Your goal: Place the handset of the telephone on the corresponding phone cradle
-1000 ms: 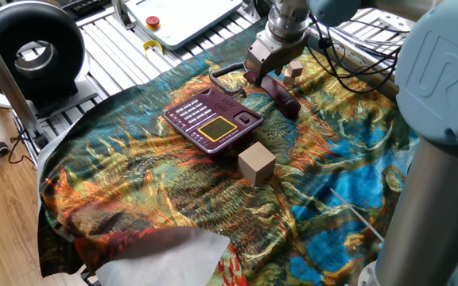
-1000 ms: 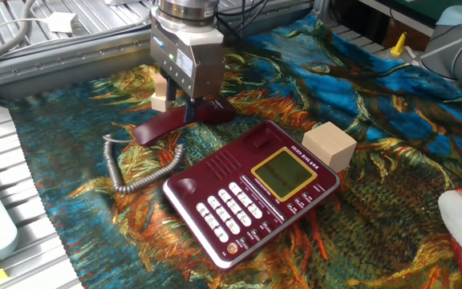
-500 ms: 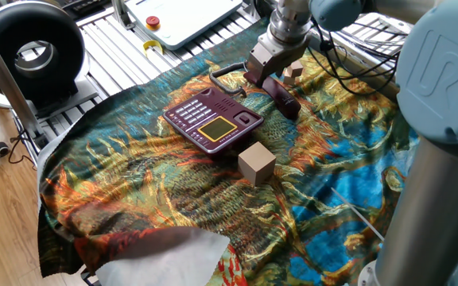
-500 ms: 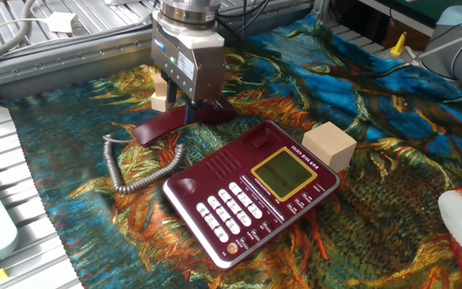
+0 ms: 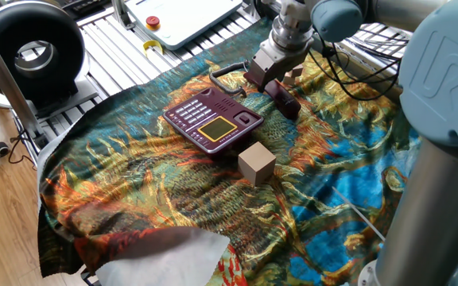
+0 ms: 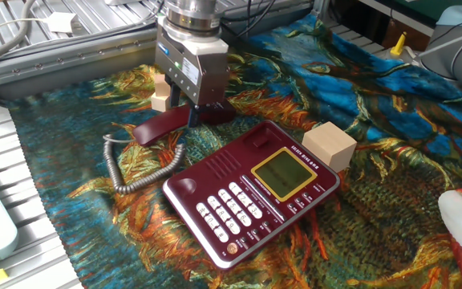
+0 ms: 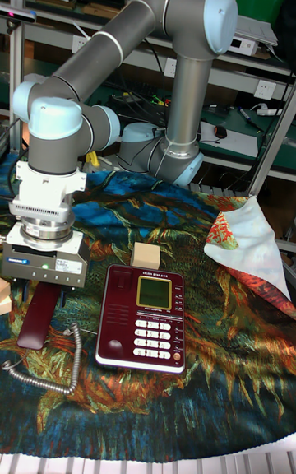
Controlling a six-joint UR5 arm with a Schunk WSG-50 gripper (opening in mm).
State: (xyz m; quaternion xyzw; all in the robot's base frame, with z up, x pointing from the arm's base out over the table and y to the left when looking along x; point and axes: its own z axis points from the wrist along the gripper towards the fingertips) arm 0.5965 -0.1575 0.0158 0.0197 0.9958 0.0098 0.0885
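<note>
One risk: the claw (image 6: 192, 103), its grip on the handset (image 6: 167, 123) unclear, could drag the coiled cord (image 6: 143, 172) and shift the telephone (image 6: 251, 190).

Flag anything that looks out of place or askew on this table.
The handset lies on the cloth beside the phone, off its cradle, with the gripper right over it. Nothing looks damaged or spilled.
</note>
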